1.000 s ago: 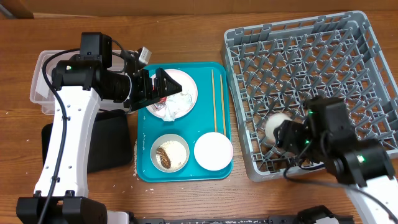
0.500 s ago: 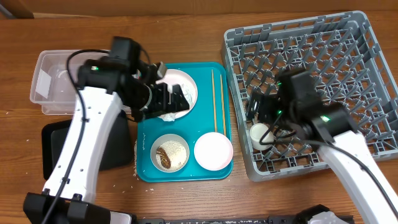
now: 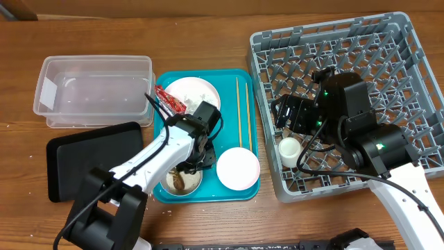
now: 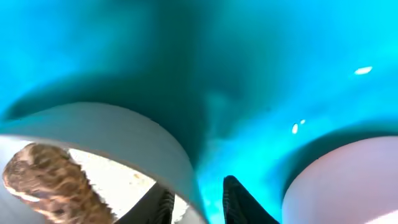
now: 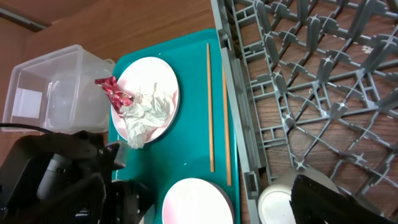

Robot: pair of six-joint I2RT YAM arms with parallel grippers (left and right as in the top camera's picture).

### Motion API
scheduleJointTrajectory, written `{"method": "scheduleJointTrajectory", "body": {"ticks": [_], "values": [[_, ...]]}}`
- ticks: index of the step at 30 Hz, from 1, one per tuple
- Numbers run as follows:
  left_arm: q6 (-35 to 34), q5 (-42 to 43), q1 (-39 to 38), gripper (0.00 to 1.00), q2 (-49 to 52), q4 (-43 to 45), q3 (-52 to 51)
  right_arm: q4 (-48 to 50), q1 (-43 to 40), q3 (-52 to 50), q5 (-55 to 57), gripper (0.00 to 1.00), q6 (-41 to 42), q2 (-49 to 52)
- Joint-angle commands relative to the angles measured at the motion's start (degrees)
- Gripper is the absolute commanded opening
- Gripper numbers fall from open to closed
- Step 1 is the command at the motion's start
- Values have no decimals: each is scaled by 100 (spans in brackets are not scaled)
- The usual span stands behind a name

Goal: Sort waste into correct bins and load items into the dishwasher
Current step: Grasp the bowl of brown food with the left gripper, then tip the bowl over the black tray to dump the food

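Food scraps (image 4: 50, 180) lie in a bowl (image 4: 124, 134) on the teal tray (image 3: 229, 90). The left gripper (image 4: 198, 202) has its jaws apart, one on each side of the bowl's rim. The small cup (image 3: 289, 151) sits in the grey rack (image 3: 409, 42) near the right gripper (image 3: 284, 114); I cannot tell how its jaws stand.

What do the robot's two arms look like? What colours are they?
Both arms are white tubes with chunky black joints. The left arm has a thin black cable running along it. The right arm has a big boxy black part near its end, with tiny green lights glowing on it and a black wire looping off.
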Motion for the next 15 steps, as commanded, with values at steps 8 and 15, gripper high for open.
{"method": "scheduleJointTrajectory", "body": {"ticks": [8,15], "values": [[1095,1235,837,4,-1137,-708,1110,33,26,81,-31,98,-15,11],[4286,5757,5442,4,-815,-1587,1143,31,26,81,-33,98,-15,11]]}}
